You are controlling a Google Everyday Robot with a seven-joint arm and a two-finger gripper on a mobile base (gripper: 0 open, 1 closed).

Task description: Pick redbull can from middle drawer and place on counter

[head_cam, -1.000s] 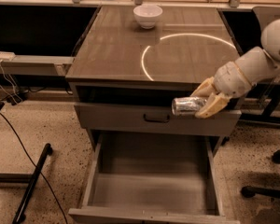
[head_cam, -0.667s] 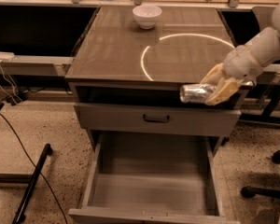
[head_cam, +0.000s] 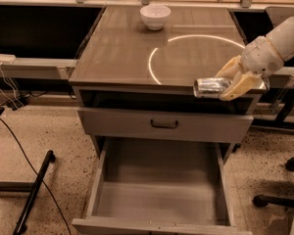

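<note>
We've raised the redbull can [head_cam: 208,86] level with the counter [head_cam: 122,53] front edge, gripper [head_cam: 225,85] clamped on it; middle drawer [head_cam: 159,199] cleared, place next

Desk [head_cam: 122,58]: glossy grey-brown top, ring-shaped light reflection. White bowl [head_cam: 155,16] upright near back edge. Pincer [head_cam: 225,85] at front right corner, clamping redbull can [head_cam: 206,86] sideways.

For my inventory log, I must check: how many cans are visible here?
1. The redbull can lies sideways, held by the gripper at the front right edge of the counter. The open middle drawer below shows none; the closed drawer could hide more.
</note>
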